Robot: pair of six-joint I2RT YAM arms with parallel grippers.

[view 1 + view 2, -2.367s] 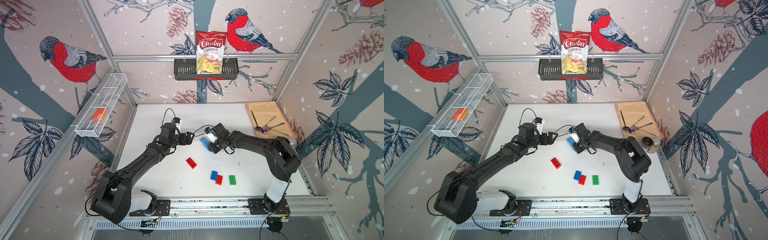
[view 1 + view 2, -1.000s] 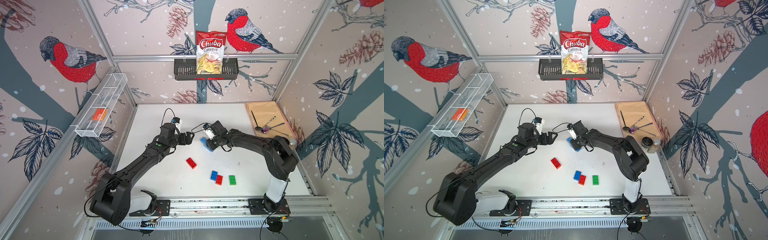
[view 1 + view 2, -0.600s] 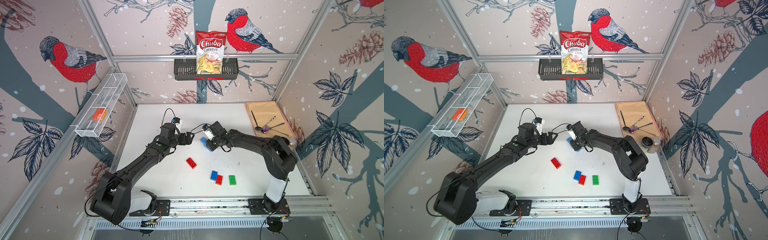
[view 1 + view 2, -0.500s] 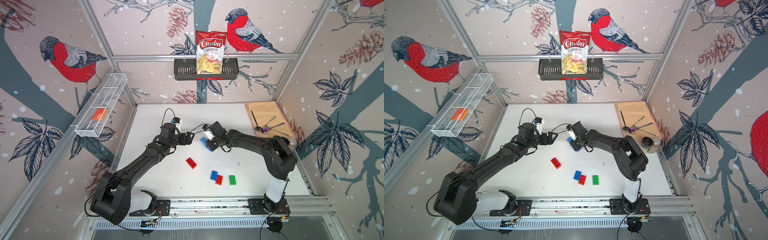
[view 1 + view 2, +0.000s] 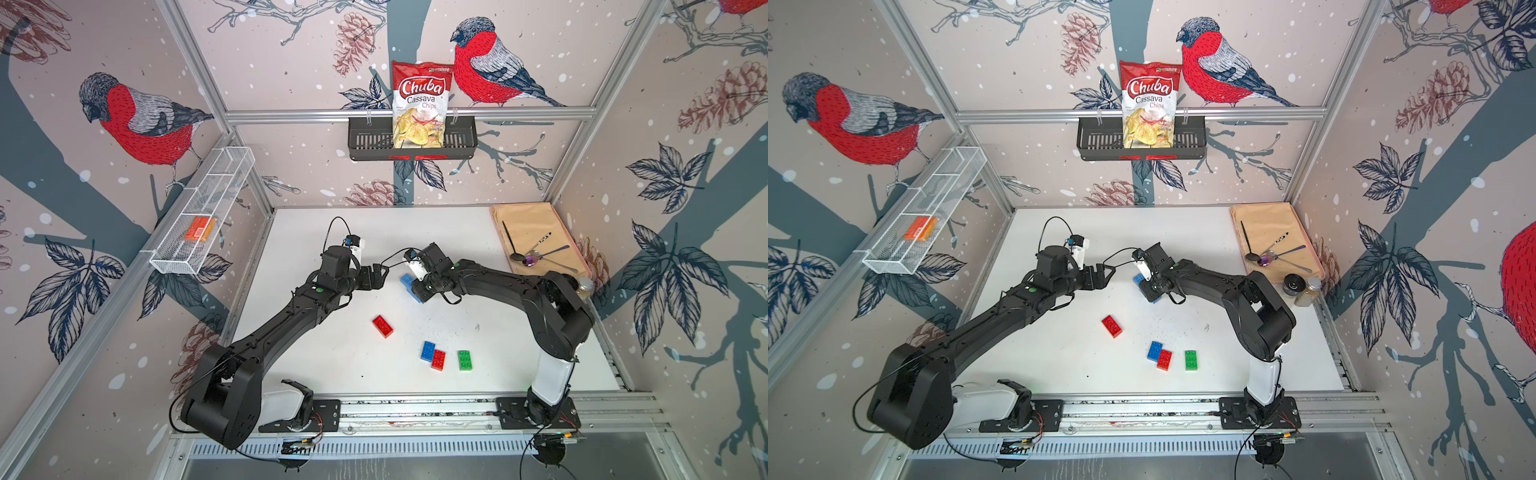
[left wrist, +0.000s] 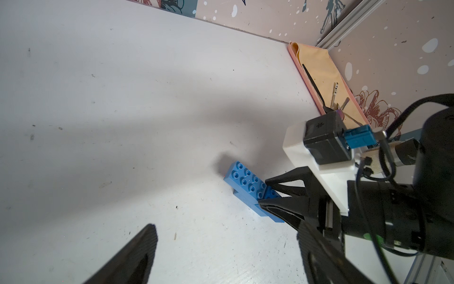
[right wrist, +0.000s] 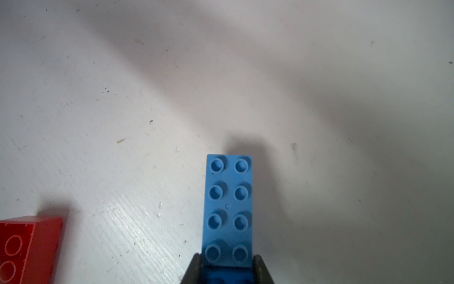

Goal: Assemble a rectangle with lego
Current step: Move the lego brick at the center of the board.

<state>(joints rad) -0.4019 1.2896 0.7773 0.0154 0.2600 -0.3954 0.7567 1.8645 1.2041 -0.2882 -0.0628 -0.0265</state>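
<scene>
Okay, right jaws are finishing their close: over the last second they've been pinching in, and now they're gripping a darker blue brick right against the light blue brick's near end, bottom centre of the right wrist frame. Same light blue brick (image 5: 407, 282) is sitting at frame centre in both top views, on the desk (image 5: 457, 232), and the left wrist view is showing another blue brick (image 6: 248, 202) sticking out offset underneath it; how firmly they're joined I can't tell. Left jaws are staying wide open, holding nothing, hovering just left of that stack. Lone red brick (image 5: 382, 326) is lying lower centre; another dark blue brick (image 5: 427, 351) and second red brick (image 5: 438, 359) are lying side by side below it, apparently touching, green brick (image 5: 464, 360) just right of them. Grasp is looking secured, so the stack is likely getting moved or pressed next; rectangle is barely starting.
</scene>
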